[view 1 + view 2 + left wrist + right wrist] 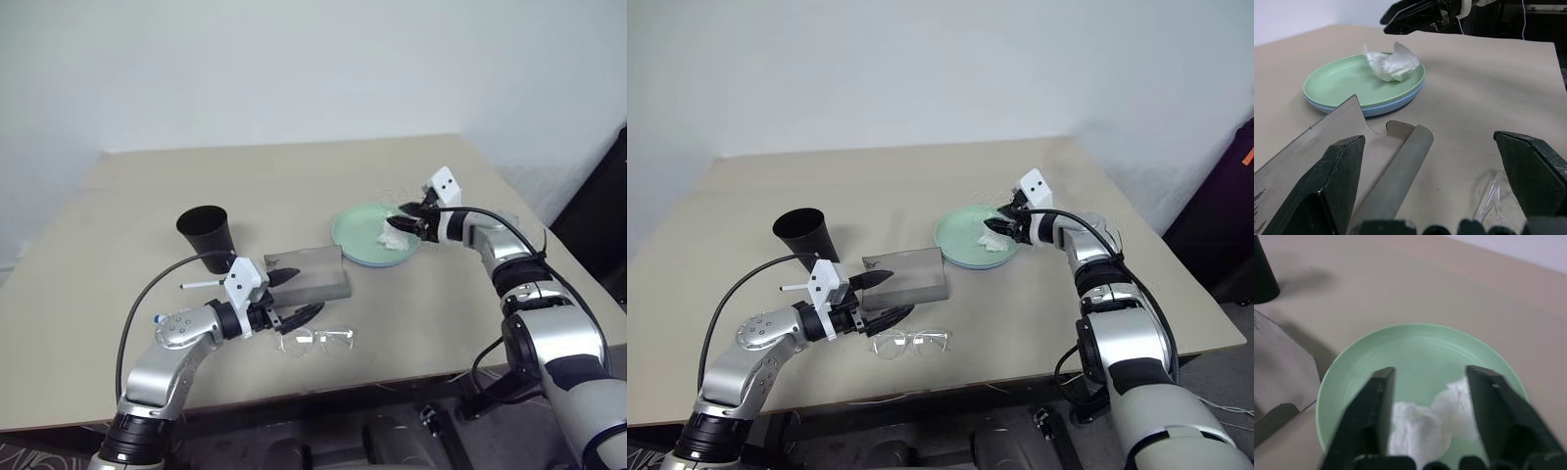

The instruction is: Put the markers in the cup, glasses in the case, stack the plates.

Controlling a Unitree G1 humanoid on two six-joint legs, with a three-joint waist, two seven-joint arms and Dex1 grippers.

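Right claw jaws parted, empty, hovering over the crumpled tissue on the mint plate, which sits stacked on the blue plate. Left claw wide open, empty, beside the open case; glasses just in front of the case, cup behind it. Risk: grabbing the tissue may drag or tilt the plates; the left claw could shove the glasses off the table.

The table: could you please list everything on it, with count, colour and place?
Table: one, beige.
Cup: one, black, back left.
Markers: two, one white, beside the cup, one with a blue end, partly hidden by the left arm.
Case: one, gray, lid open, centre.
Glasses: one pair, clear, in front of the case.
Plates: two, mint green stacked on light blue, right of the case.
Tissue: one, white, on the green plate.
Left gripper: open, by the case.
Right gripper: open, over the tissue.
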